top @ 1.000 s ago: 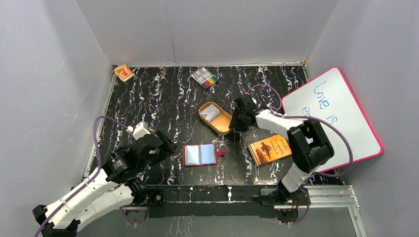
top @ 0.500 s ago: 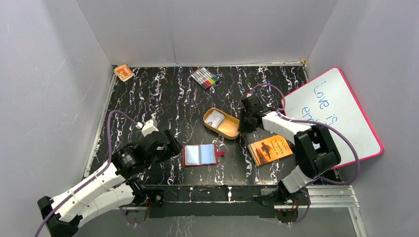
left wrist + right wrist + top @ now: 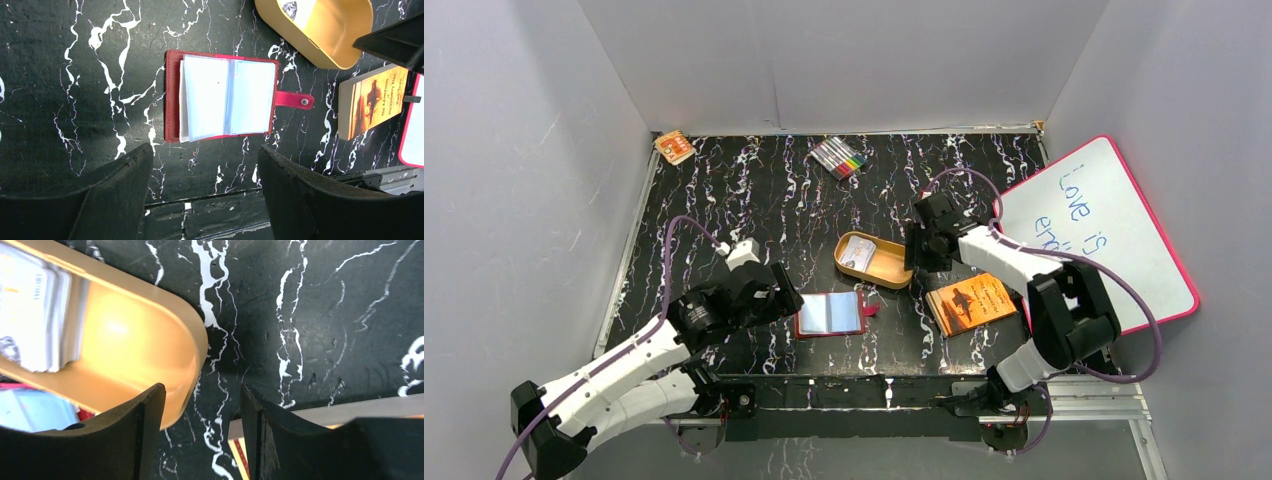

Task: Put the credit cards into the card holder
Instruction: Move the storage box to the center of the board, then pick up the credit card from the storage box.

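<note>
Credit cards (image 3: 856,251) lie in tray (image 3: 887,268); both jaws open, empty.

On my overhead feed I see a black desk (image 3: 754,210) veined with white. An orange oval tray (image 3: 890,264) lies near its middle. An orange-brown book (image 3: 970,302) lies just right of it, toward the near edge. A pink-framed whiteboard (image 3: 1104,230) with blue handwriting rests at the desk's right side. A pack of coloured markers (image 3: 839,157) and a small orange packet (image 3: 674,147) sit along the far edge.
</note>
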Action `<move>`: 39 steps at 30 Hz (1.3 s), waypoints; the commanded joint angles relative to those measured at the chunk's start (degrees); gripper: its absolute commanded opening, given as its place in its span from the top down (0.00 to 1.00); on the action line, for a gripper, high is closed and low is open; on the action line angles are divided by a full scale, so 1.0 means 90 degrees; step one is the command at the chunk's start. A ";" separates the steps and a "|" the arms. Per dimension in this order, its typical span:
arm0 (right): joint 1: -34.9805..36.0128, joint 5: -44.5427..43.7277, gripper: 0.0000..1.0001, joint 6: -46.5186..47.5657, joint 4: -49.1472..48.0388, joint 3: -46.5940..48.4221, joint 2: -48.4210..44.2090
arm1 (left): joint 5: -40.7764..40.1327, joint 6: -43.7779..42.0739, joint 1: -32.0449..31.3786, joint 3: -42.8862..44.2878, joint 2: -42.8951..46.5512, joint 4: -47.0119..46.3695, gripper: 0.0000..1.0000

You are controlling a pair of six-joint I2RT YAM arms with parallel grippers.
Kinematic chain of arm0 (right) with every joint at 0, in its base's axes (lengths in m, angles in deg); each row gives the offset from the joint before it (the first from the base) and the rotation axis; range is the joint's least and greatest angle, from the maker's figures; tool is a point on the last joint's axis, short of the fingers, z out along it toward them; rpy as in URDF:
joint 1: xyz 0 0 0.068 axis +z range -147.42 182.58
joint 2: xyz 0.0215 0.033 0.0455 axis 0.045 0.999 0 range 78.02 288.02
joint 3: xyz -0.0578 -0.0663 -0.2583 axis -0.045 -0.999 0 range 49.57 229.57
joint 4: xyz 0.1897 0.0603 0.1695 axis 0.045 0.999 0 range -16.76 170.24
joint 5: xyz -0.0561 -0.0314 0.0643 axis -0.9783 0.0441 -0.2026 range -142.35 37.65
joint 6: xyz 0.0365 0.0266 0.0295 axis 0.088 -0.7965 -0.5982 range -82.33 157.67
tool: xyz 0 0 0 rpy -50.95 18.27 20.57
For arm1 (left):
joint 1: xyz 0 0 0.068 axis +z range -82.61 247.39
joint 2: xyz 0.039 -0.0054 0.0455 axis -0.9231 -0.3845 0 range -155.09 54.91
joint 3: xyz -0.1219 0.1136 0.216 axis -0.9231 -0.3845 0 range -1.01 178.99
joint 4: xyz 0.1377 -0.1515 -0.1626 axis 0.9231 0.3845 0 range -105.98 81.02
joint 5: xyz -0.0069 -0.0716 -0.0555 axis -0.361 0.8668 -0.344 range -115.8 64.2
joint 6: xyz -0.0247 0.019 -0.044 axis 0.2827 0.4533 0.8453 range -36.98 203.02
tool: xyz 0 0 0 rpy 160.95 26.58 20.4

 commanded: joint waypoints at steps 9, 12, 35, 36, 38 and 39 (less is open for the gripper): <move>0.0367 0.1557 0.27 -0.0976 -0.1321 0.0300 -0.1228 | -0.0197 0.0011 -0.0023 -0.0293 0.0233 -0.0225 0.27; 0.0488 0.1760 0.19 -0.1357 -0.1649 0.0361 -0.0808 | -0.0089 0.0011 -0.0023 -0.0324 0.0129 -0.0364 0.28; 0.0903 0.0698 0.23 -0.2594 -0.1674 0.0951 0.1177 | 0.0093 0.0574 -0.0023 -0.0563 0.0103 -0.0095 0.29; 0.0920 0.0711 0.25 -0.2602 -0.1697 0.0962 0.1206 | 0.0091 0.0579 -0.0023 -0.0566 0.0107 -0.0093 0.29; 0.0941 0.0724 0.30 -0.2607 -0.1706 0.0991 0.1264 | 0.0082 0.0579 -0.0023 -0.0565 0.0104 -0.0091 0.29; 0.0943 0.0725 0.32 -0.2607 -0.1701 0.1006 0.1293 | 0.0082 0.0572 -0.0023 -0.0567 0.0095 -0.0086 0.29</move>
